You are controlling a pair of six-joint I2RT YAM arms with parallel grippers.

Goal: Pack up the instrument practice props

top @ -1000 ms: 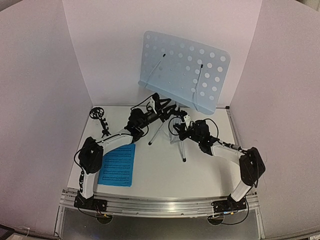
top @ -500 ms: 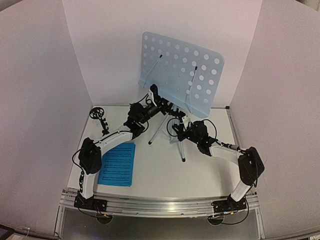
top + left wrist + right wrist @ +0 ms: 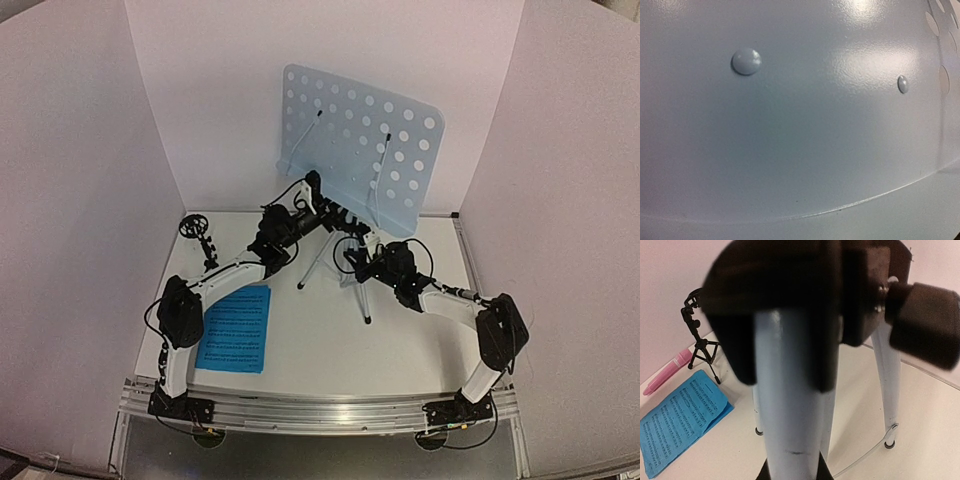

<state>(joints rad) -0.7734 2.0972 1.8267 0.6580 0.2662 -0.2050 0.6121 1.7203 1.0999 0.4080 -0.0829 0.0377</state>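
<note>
Blue music sheets [image 3: 236, 328] lay near the table's [image 3: 400, 350] near-left corner. Right gripper [image 3: 352, 259] was clamped on the silver-tripod stand [image 3: 790, 405] mid-table. Left gripper [image 3: 312, 186] sat against its pale-blue desk [image 3: 360, 140], couldn't tell if open tbh.

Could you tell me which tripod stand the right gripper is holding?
The tall silver-legged music stand, right gripper on its pole; the small black mic stand stands free.
</note>
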